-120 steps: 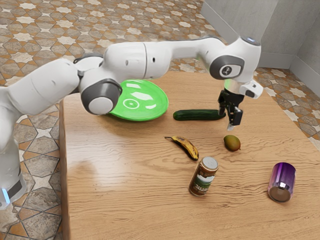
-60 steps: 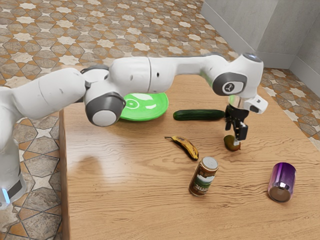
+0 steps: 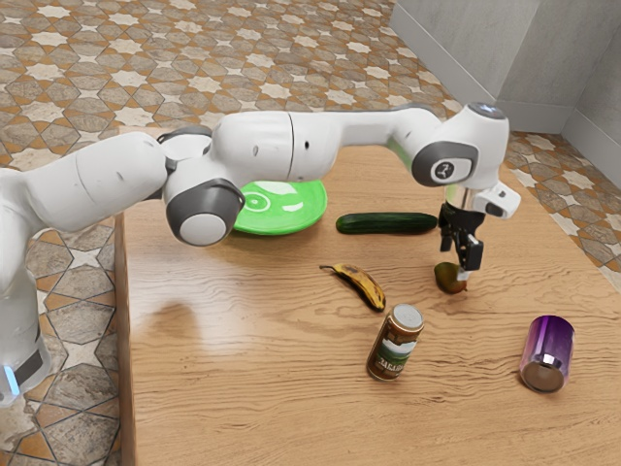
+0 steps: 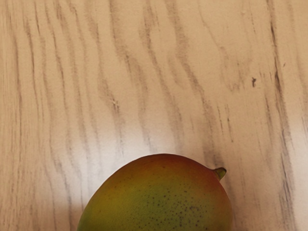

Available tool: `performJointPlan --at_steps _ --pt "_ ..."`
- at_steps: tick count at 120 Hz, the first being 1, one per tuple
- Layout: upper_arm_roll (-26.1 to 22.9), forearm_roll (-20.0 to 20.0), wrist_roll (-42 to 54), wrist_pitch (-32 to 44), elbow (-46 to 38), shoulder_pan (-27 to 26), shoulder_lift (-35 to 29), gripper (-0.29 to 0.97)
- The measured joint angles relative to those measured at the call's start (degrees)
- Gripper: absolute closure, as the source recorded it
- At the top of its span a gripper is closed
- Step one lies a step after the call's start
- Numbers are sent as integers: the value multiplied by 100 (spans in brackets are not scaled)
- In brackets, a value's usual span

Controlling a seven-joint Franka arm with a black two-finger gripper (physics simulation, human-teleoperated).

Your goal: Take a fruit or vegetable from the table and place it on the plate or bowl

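one mango (image 3: 447, 280) under the gripper (image 3: 465, 273), its grip unclear, one banana (image 3: 357, 282), one cucumber (image 3: 386, 223), one plate (image 3: 283, 210), two cans (image 3: 395, 342) (image 3: 546, 352)

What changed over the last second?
The end effector dropped from beside the end of the cucumber down to the mango, shifting slightly toward the exterior view's right, mostly in the first half second. The mango is not lifted. The cucumber, banana, can, purple cup and green plate stayed put.

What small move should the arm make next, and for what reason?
Probably take a firm grip on the mango before any lift: the end effector is down at it, the wrist view shows it just under the hand, and it lies on the table, far from the green plate.
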Motion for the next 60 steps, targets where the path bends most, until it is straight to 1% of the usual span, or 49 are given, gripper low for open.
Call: performJointPlan --at_steps 60 --pt "-90 -35 5 198 9 -32 288 0"
